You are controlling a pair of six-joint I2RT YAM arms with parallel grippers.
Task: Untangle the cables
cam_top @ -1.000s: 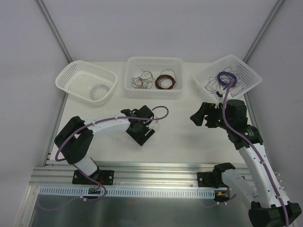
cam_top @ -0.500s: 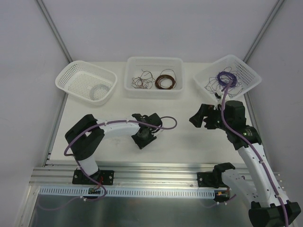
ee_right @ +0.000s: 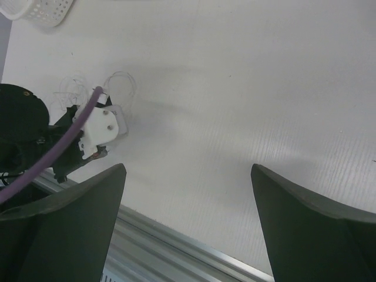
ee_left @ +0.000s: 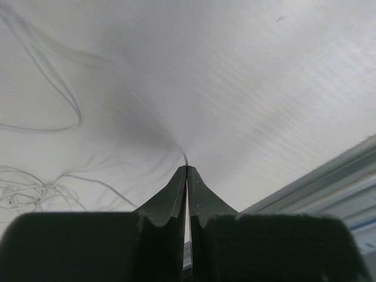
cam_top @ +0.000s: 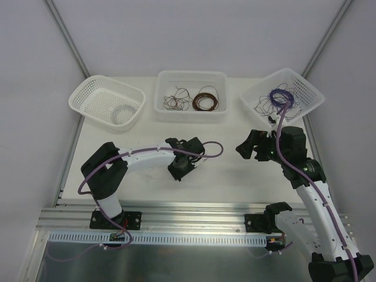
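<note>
Our left arm (cam_top: 141, 155) reaches low over the table (cam_top: 223, 176) near its front edge, left end effector (ee_left: 187, 171) clenched on the cables (ee_left: 26, 191); right end effector (ee_right: 188, 168) hangs released.

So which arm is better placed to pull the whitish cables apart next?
Left. The left claw is shut at the table, seemingly pinching the whitish cables; the right claw hangs open, well apart.

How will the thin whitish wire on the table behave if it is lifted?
Probably floppy: the whitish wire lies in loose, wandering loops on the table. Likely very light, being hair-thin. It may slip out, since only one fine strand seems pinched in the shut jaws of the left gripper.
</note>
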